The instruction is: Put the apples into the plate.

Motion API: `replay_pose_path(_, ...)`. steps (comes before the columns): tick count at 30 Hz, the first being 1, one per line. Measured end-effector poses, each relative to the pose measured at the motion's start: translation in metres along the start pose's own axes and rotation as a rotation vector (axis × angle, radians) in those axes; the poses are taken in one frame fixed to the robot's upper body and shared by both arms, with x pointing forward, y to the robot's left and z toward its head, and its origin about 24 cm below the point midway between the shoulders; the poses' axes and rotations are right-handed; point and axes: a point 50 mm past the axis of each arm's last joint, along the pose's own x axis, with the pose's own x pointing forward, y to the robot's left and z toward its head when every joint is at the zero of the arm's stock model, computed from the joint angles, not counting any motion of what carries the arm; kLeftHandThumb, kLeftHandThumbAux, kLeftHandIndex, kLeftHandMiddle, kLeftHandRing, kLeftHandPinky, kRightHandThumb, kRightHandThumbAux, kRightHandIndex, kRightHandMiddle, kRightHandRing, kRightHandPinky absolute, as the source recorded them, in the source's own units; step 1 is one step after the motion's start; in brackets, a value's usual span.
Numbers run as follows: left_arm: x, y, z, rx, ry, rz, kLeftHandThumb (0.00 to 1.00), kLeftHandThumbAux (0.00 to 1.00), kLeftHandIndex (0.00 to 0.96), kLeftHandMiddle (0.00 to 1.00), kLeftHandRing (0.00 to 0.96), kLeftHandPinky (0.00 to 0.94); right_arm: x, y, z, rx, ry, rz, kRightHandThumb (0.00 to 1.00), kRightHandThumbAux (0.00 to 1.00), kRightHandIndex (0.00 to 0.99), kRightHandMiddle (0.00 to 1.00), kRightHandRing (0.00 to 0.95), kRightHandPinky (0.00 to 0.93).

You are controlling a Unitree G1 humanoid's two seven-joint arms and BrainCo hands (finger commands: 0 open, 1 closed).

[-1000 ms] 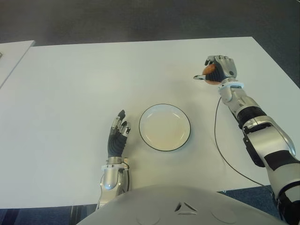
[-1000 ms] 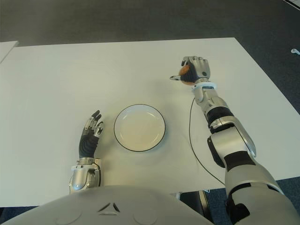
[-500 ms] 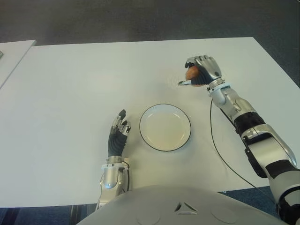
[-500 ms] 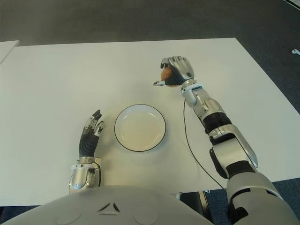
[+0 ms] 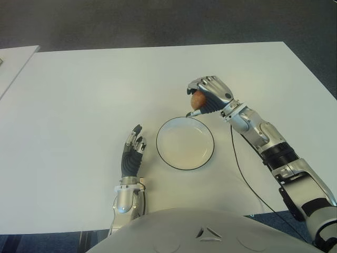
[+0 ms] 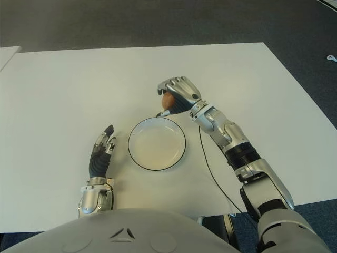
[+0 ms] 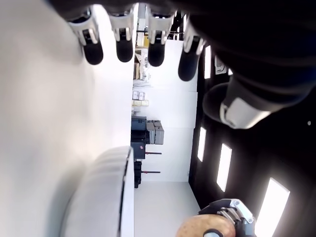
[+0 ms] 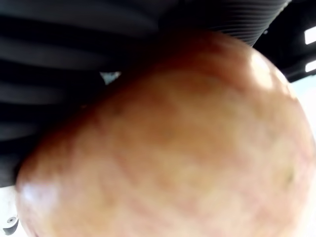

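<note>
My right hand (image 5: 206,96) is shut on a reddish-orange apple (image 5: 198,98), held just above the far rim of the plate. The apple (image 8: 163,143) fills the right wrist view, pressed against the dark fingers. The plate (image 5: 185,157) is white with a thin black rim and sits on the white table near its front centre, with nothing in it. My left hand (image 5: 132,154) shows to the left of the plate, fingers straight and spread, holding nothing. In the left wrist view its fingertips (image 7: 94,53) point outward and the plate rim (image 7: 106,187) shows beyond them.
The white table (image 5: 79,105) spreads wide around the plate. A thin black cable (image 5: 242,174) trails from my right forearm across the table to its front edge. A second white surface (image 5: 13,60) stands at the far left. Dark floor lies beyond the table.
My right hand has carried the apple leftward and toward me, from the far right of the table to just above the plate's far rim. The left hand has not moved.
</note>
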Motion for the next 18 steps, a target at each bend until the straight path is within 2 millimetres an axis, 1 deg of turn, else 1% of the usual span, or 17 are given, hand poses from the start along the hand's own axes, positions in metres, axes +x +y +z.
replay_pose_path(10,0.000,0.000,0.000,-0.001,-0.002,0.001,0.104,0.498,0.199,0.108,0.070,0.105,-0.010,0.001,0.030,-0.006,-0.131,0.038,0.707,0.719,0.440,0.833,0.829,0.791)
replay_pose_path(18,0.001,-0.001,0.000,0.000,0.002,0.000,0.088,0.498,0.169,0.091,0.056,0.085,-0.017,0.000,0.047,-0.007,-0.231,0.062,0.707,0.719,0.440,0.850,0.849,0.845)
